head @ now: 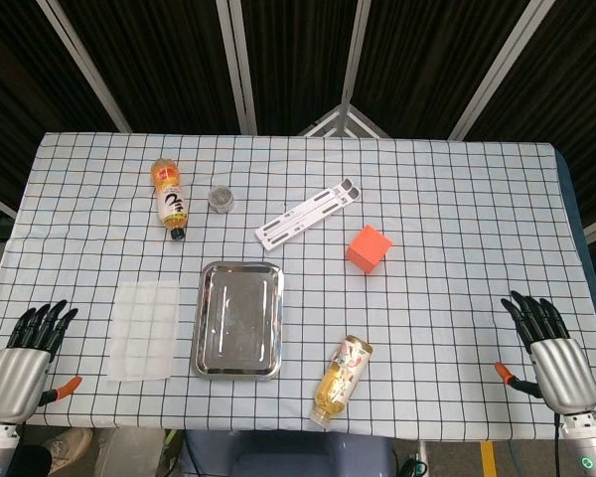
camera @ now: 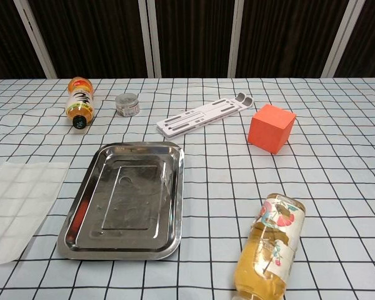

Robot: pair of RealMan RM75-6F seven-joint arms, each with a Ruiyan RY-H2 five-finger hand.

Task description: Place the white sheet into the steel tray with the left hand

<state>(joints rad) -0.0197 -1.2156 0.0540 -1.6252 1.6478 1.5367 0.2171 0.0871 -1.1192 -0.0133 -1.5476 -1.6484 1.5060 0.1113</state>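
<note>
The white sheet [head: 145, 329] lies flat on the checked tablecloth [head: 457, 199], just beside the steel tray [head: 240, 320] on its left, parallel to the tray's long edge, which puts it on the side the left hand [head: 28, 363] can reach without crossing the tray. That hand hovers over the near left corner of the table, fingers extended and slightly apart, holding nothing; it sits apart from the sheet, so I judge the pick has not begun. The right hand [head: 553, 353] mirrors it at the near right corner, likewise spread and empty, well clear of the work, as fits a task given to the other arm. The tray is empty and its raised rim faces the sheet, so the sheet will probably have to be lifted over that lip rather than slid. Being thin and flush to the cloth, it looks awkward to pinch; an edge would likely need peeling up first. The rest seems to be clutter: an orange drink bottle [head: 169, 197] and a small round tin [head: 221, 199] at the far side, a white folding stand [head: 306, 213], an orange cube [head: 369, 247], and a second bottle with a floral label [head: 342, 380] lying near the tray's right corner, none between sheet and tray.
</note>
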